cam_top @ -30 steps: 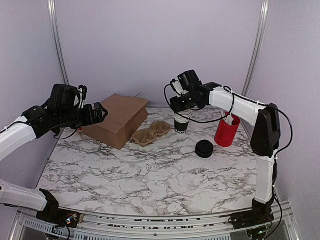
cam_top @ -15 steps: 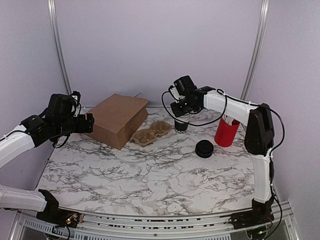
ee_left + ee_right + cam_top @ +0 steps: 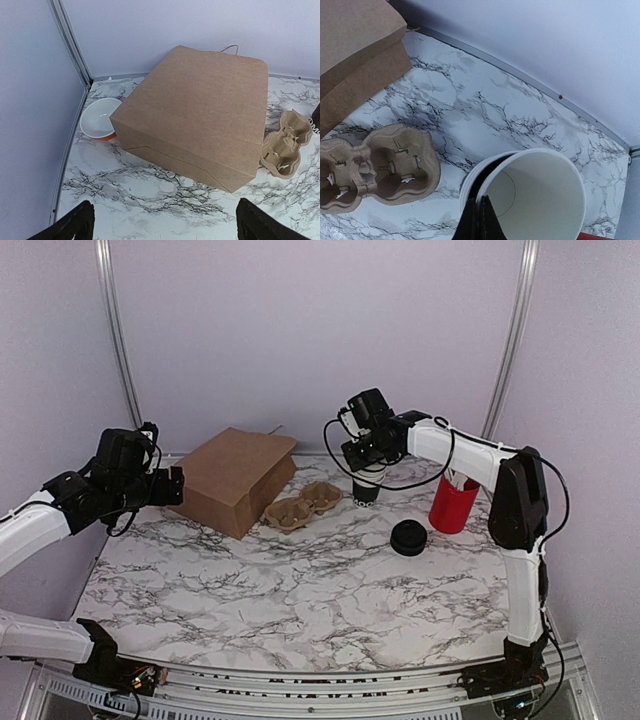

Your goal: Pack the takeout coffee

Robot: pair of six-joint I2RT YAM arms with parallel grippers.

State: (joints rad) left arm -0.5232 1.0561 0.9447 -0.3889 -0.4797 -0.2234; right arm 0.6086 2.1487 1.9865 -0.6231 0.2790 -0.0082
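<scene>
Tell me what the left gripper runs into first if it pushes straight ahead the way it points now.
Most likely the brown paper bag lying flat on the white marble table, centred ahead of the open left gripper. Depth is unclear; it might touch the table first.

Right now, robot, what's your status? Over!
Left gripper open, facing paper bag. Right gripper shut on top cup of stack. No lidded coffee in view.

The top camera looks down from behind the arms over the whole worktop. The left wrist camera faces the paper bag. The right one looks close into stacked cups. Both show the cup tray.
</scene>
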